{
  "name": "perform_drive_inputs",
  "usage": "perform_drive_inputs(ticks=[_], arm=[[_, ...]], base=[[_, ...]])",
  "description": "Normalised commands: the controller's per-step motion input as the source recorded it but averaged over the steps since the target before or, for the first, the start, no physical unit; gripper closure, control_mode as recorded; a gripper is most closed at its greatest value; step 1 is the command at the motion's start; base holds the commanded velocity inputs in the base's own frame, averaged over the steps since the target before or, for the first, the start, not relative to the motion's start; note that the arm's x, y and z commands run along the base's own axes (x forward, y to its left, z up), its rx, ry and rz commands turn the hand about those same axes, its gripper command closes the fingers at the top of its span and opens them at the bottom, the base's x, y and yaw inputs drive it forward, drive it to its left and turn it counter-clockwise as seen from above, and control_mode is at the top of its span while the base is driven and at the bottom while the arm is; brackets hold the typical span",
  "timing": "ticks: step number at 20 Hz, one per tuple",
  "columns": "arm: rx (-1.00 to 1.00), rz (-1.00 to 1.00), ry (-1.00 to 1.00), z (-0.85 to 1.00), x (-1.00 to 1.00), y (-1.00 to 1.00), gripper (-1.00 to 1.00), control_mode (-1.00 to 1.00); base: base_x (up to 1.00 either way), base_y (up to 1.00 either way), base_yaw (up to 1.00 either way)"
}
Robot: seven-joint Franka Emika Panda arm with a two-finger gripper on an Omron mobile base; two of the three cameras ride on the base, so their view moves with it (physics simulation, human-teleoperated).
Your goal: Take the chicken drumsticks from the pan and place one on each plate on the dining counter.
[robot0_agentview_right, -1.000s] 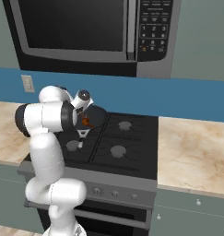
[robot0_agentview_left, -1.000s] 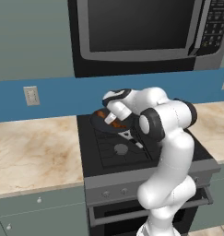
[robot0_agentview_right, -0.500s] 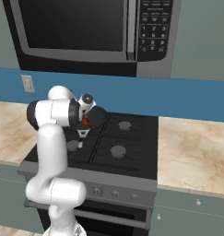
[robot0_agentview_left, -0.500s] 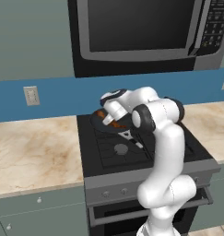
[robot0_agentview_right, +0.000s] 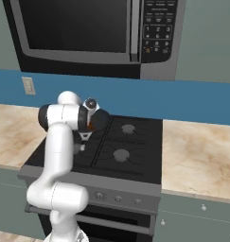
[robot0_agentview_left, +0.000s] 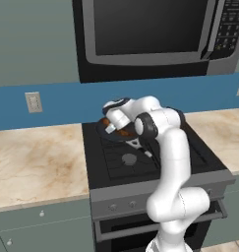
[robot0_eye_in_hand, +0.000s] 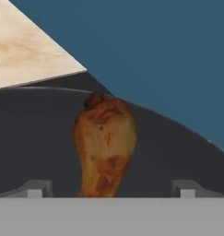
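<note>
We found the base parked at the stove, with the marble worktop (robot0_agentview_left: 37, 157) and a wall outlet (robot0_agentview_left: 33, 102) off to the left. Moving right, the black pan (robot0_agentview_left: 107, 134) sat on the rear left burner of the cooktop (robot0_agentview_left: 140, 157), under the microwave (robot0_agentview_left: 150, 34). Over the past second the arm had folded its elbow inward and brought the hand down closer over the pan, while the base views held steady, so the camera had not moved. The gripper (robot0_eye_in_hand: 111, 186) hung low over the pan floor, its jaws spread fully wide and holding nothing. In the hand view one chicken drumstick (robot0_eye_in_hand: 104, 143) lay in the pan, centred between the two fingertips (robot0_eye_in_hand: 36, 188) but not yet touched; a second drumstick we could not make out. From the right side, the hand (robot0_agentview_right: 90, 113) covered most of the pan. We judged the approach nearly done: a short further descent and a closing squeeze would be needed, and neither drumstick had left the pan.
</note>
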Motion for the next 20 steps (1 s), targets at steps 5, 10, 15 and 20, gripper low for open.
perform_drive_inputs(ticks=[5, 10, 15, 20], arm=[[0.00, 0.00, 0.00, -0.24, 0.70, 0.23, -1.00, -1.00], [0.00, -0.02, 0.00, -0.32, 0.43, 0.32, 1.00, -1.00], [0.00, -0.25, -0.03, -0.11, -0.40, 0.03, 1.00, -1.00], [0.01, -0.34, -0.13, 0.12, -0.47, 0.00, 1.00, -1.00]], base=[[0.00, 0.00, 0.00], [0.00, 0.00, 0.00], [0.00, 0.00, 0.00], [0.00, 0.00, 0.00]])
